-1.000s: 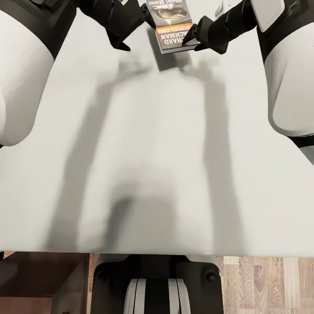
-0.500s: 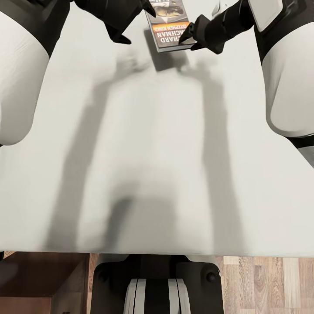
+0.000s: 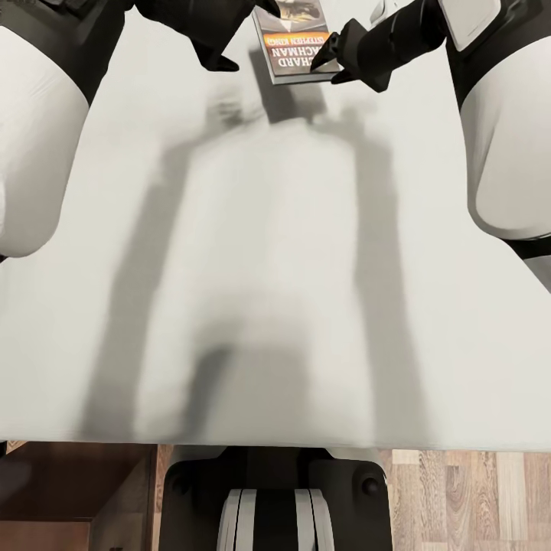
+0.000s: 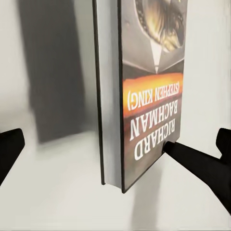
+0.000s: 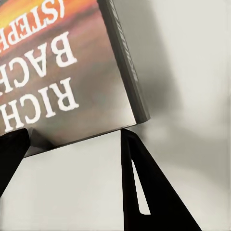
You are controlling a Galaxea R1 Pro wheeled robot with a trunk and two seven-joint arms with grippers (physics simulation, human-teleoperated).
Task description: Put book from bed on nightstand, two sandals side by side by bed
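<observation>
Both claws open: book (image 3: 295, 46) above bed (image 3: 268, 268) btwn left claw (image 3: 229, 46) & right claw (image 3: 330, 63).

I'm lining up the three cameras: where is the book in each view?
Head view: the book at top centre, between both end effectors.
Left wrist view: centre, seen edge-on, with the cover lettering showing.
Right wrist view: upper left, corner by a fingertip.
Shared landmark: the white "RICHARD BACHMAN" lettering.
</observation>
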